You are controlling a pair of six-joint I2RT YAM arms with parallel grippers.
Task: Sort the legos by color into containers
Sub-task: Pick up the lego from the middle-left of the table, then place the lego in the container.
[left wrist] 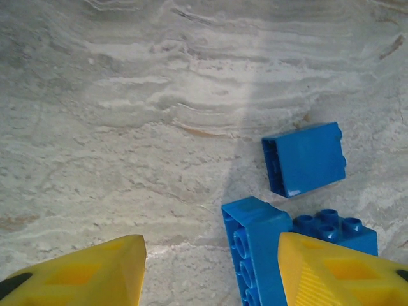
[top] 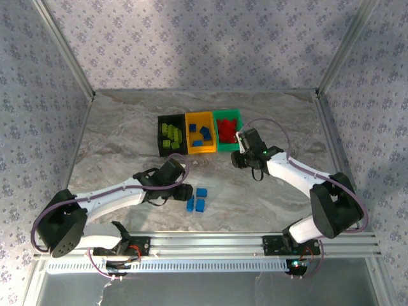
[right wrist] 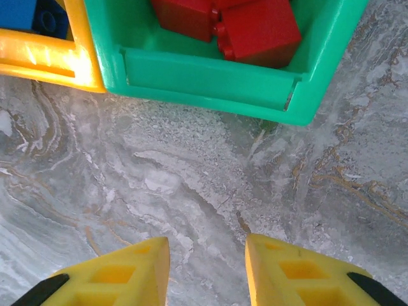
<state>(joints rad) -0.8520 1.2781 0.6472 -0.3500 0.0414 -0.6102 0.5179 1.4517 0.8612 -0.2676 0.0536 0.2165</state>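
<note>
Three blue legos (top: 200, 205) lie loose on the marble table near its front. My left gripper (top: 185, 192) hangs just left of them, open. In the left wrist view one blue lego (left wrist: 258, 248) lies on its side between the yellow fingers (left wrist: 95, 274), close to the right one, with a wide gap to the left one. A studded blue lego (left wrist: 335, 228) sits to the right of it and a third (left wrist: 306, 159) lies farther off. The black bin (top: 160, 135) holds lime legos, the orange-yellow bin (top: 200, 150) blue ones, the green bin (top: 228, 146) red ones. My right gripper (top: 238, 158) is open and bare in front of the green bin (right wrist: 210, 76).
The three containers stand side by side at the table's middle back. Metal frame posts and patterned walls enclose the table. In the right wrist view the orange-yellow bin's corner (right wrist: 44, 57) touches the green bin's left side, and red legos (right wrist: 255, 29) lie inside the green one.
</note>
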